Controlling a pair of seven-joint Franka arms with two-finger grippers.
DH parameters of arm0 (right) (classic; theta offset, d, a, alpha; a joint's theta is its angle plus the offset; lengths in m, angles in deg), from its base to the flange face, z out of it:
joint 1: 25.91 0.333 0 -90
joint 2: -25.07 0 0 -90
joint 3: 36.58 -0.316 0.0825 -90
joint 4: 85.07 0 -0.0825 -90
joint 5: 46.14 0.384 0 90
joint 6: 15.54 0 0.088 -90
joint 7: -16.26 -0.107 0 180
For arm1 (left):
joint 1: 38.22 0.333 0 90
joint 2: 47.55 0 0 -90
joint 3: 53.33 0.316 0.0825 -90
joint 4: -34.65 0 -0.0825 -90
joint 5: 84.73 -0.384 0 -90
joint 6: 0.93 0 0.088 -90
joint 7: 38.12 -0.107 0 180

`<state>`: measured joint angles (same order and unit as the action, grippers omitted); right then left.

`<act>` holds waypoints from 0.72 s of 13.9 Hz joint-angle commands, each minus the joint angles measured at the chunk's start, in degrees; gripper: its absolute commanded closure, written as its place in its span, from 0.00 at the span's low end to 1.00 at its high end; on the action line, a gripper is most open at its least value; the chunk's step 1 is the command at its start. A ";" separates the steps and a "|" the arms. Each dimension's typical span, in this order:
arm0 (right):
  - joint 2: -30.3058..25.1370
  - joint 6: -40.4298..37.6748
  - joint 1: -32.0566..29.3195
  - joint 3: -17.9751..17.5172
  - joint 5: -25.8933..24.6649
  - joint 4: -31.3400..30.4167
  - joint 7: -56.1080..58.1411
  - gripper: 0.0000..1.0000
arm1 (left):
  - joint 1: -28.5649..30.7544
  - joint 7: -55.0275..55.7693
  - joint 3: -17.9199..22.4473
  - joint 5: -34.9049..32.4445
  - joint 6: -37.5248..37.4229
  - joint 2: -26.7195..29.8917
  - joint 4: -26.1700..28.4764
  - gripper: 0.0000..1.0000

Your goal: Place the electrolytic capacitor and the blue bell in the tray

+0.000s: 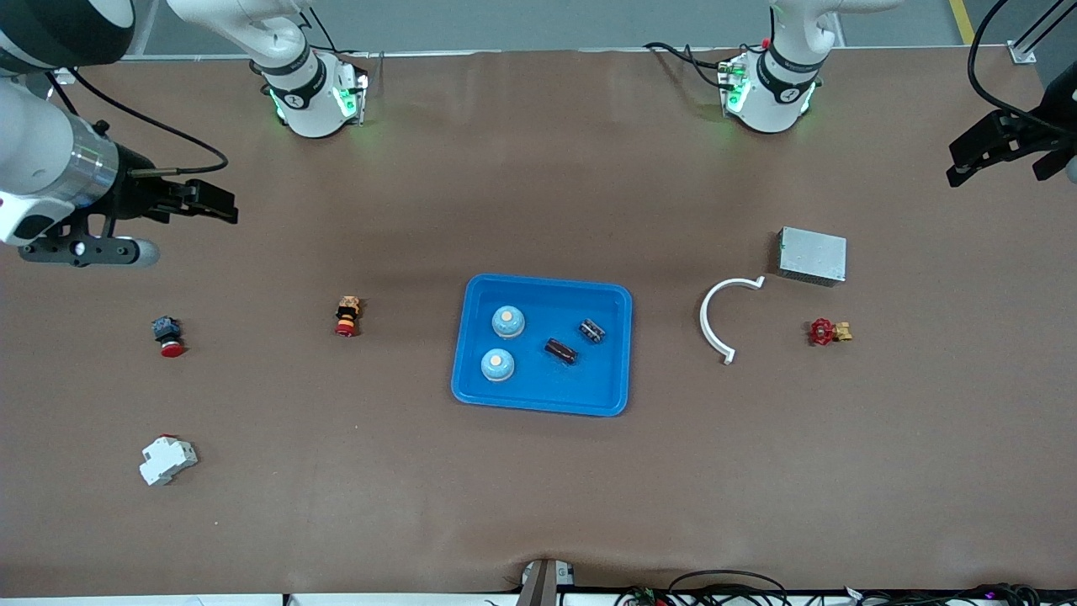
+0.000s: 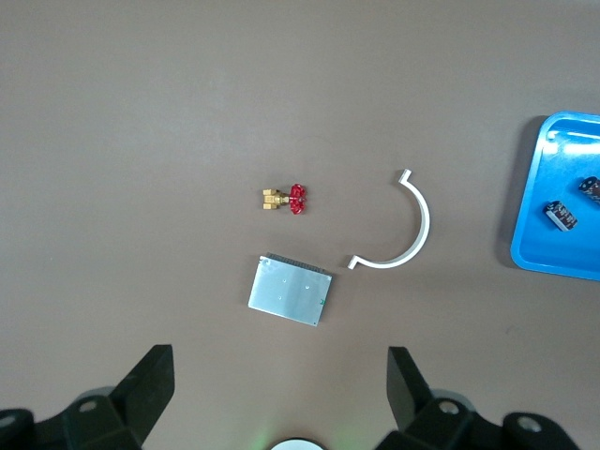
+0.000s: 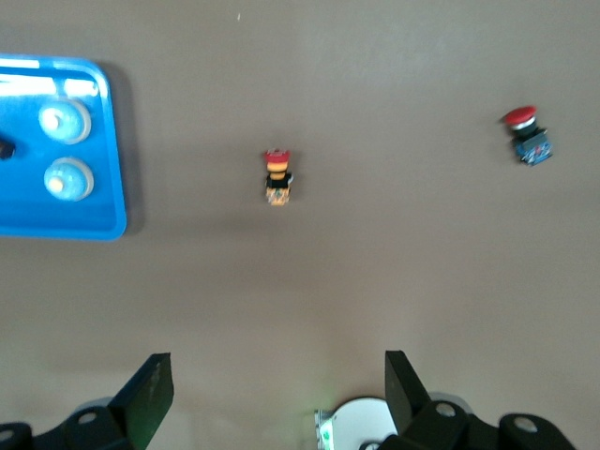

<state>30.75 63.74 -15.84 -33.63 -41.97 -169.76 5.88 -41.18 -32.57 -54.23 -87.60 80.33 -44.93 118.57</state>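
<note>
Both bells and both capacitors lie in the tray — the task looks finished. The left gripper and right gripper hang wide open and empty over bare table at its ends — the left parked clear, the right still drawing away, I judge

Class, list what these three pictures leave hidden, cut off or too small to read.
- Tray: left wrist view's edge cuts it; the bells are out of frame.
- Capacitors: markings too small, front view.
- Left gripper: arm cut by the front view's edge.
- Right gripper: fingertips only, right wrist view.
</note>
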 commanded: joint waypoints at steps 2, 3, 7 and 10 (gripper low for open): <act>-2.35 4.03 -8.11 -8.73 -4.50 -2.15 1.14 0.00 | 0.32 -1.07 0.29 0.94 0.21 0.90 0.19 0.00; -2.26 4.21 -9.70 -10.06 -5.04 -1.97 1.14 0.00 | 0.32 -1.07 0.29 0.94 0.21 0.82 0.19 0.00; -2.26 6.14 -10.41 -9.64 -4.78 -1.79 1.23 0.00 | 0.32 -1.07 0.29 0.94 0.13 0.99 0.28 0.00; -2.52 7.38 -10.15 -6.13 -4.34 -1.79 5.44 0.00 | 0.23 -1.07 0.20 0.94 -0.49 1.34 0.28 0.00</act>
<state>30.21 69.97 -25.21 -41.25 -46.25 -169.81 8.37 -41.14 -32.57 -54.11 -87.60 80.32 -44.84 118.55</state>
